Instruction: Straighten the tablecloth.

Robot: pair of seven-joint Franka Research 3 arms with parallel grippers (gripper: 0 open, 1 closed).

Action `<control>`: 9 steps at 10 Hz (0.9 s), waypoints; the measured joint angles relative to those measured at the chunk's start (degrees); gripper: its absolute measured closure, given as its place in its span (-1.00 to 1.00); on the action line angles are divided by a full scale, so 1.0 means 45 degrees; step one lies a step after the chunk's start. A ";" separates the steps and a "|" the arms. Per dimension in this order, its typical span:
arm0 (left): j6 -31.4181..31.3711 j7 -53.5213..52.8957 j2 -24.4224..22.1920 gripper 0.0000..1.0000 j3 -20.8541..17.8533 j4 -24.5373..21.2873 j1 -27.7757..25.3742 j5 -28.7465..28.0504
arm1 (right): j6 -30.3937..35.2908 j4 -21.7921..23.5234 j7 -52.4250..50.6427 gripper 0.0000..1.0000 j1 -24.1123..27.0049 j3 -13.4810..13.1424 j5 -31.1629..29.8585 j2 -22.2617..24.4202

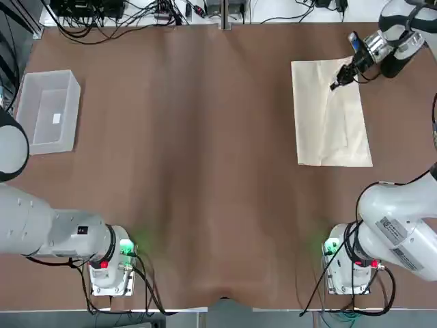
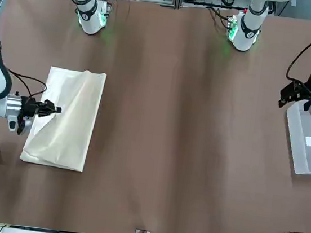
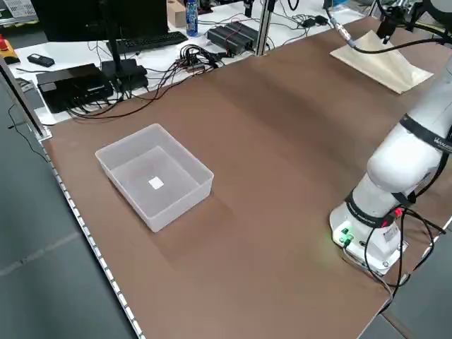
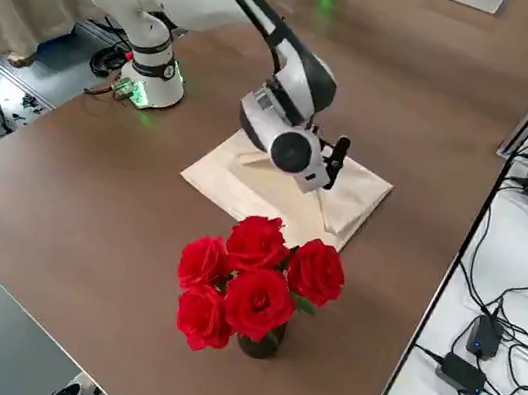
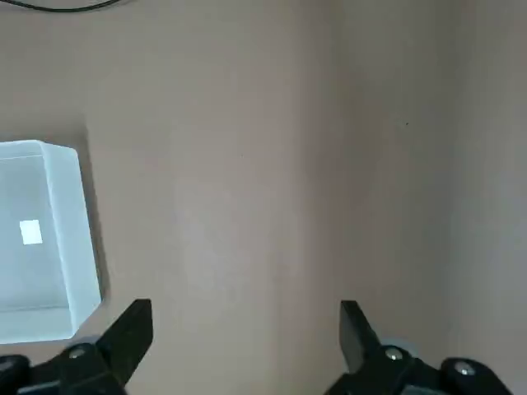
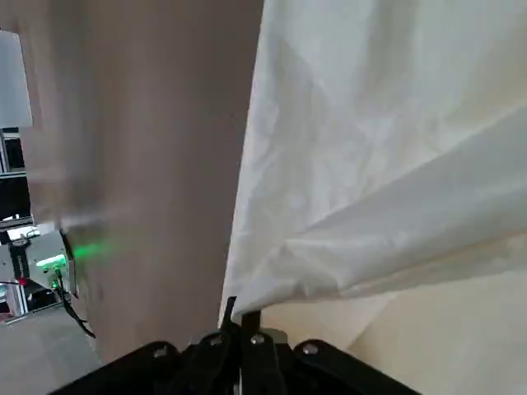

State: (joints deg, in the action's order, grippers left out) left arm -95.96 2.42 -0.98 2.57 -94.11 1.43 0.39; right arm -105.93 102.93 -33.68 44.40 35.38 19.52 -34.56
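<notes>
The cream tablecloth (image 1: 321, 130) lies folded on the brown table at the far right, and a raised fold runs across its top layer. My right gripper (image 1: 334, 85) is over its middle, shut on a pinch of the top layer, which lifts off the sheet below (image 6: 370, 148). The front view shows the same grip, with the right gripper (image 2: 56, 109) over the tablecloth (image 2: 69, 123). My left gripper (image 5: 243, 329) hovers open and empty over bare table beside the clear bin, far from the cloth.
A clear plastic bin (image 1: 51, 143) sits at the far left of the table. A vase of red roses (image 4: 256, 277) stands close to the cloth on the right side. Cables and boxes (image 1: 116, 17) line the far edge.
</notes>
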 joint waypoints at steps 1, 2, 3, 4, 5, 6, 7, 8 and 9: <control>0.0000 0.0000 0.0001 -1.00 0.0000 0.0000 0.0000 0.0000 | -0.0069 0.0000 0.0424 0.96 -0.0142 0.0362 0.0000 0.0010; 0.0000 0.0000 0.0002 -1.00 -0.0001 0.0000 -0.0001 0.0000 | -0.0116 0.0002 0.0694 0.96 -0.0359 0.0703 0.0002 0.0012; 0.0000 0.0000 0.0003 -1.00 -0.0002 0.0000 -0.0001 0.0000 | -0.0270 0.0002 0.1057 0.96 -0.0672 0.1091 0.0004 0.0021; 0.0000 0.0000 0.0005 -1.00 -0.0002 0.0000 -0.0002 0.0000 | -0.0571 0.0003 0.1363 0.96 -0.1102 0.1447 0.0005 0.0032; 0.0000 0.0000 0.0007 -1.00 -0.0003 0.0000 -0.0002 0.0000 | -0.0971 0.0008 0.1733 0.96 -0.1706 0.1685 0.0005 0.0037; 0.0000 0.0000 0.0008 -1.00 -0.0004 0.0000 -0.0003 0.0000 | -0.1422 0.0009 0.2220 0.96 -0.2468 0.1758 0.0005 0.0040; 0.0000 0.0000 0.0009 -1.00 -0.0004 0.0000 -0.0003 0.0000 | -0.2020 0.0010 0.2776 0.96 -0.3294 0.1806 0.0005 0.0037; 0.0000 0.0000 0.0010 -1.00 -0.0004 0.0000 -0.0003 0.0000 | -0.2658 -0.0013 0.3274 0.96 -0.4160 0.1863 0.0006 0.0038; 0.0000 0.0000 0.0010 -1.00 -0.0004 0.0001 -0.0003 0.0000 | -0.3229 -0.0122 0.3799 0.96 -0.5114 0.1890 0.0006 0.0041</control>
State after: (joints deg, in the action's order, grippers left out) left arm -95.96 2.42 -0.93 2.55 -94.10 1.42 0.39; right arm -120.46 102.38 -16.58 21.39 43.88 19.55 -34.37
